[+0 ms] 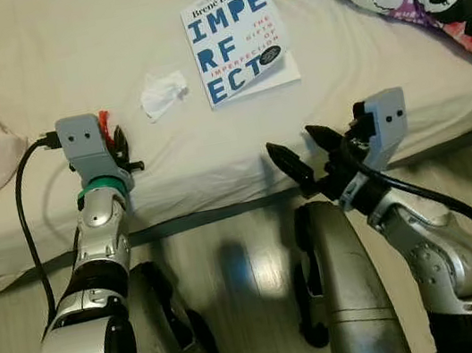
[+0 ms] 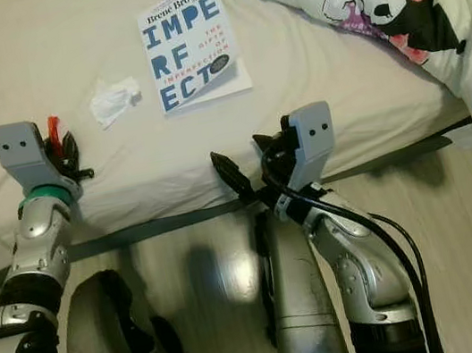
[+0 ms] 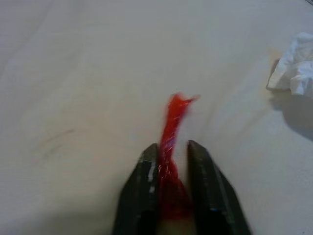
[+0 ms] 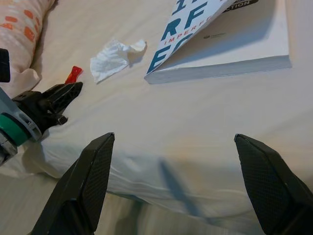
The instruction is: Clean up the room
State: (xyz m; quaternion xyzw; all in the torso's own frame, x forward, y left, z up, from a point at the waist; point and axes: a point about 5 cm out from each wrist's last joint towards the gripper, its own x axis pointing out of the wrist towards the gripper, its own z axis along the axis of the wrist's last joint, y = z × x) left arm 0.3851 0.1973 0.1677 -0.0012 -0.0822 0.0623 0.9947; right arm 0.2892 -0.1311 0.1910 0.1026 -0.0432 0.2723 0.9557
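At the bed's (image 1: pixel 217 171) edge the right tool (image 1: pixel 306 160) hangs wide open, empty. The left tool (image 3: pixel 168 191) pinches a red wrapper (image 3: pixel 171 142); binning looks next. Beyond lie a crumpled tissue (image 1: pixel 160 93) and a book (image 1: pixel 235 36).

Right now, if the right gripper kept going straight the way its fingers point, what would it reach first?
Likely the bare bed sheet just ahead of the open right gripper; further along that line lies the book. Depth is hard to judge, so this is tentative.
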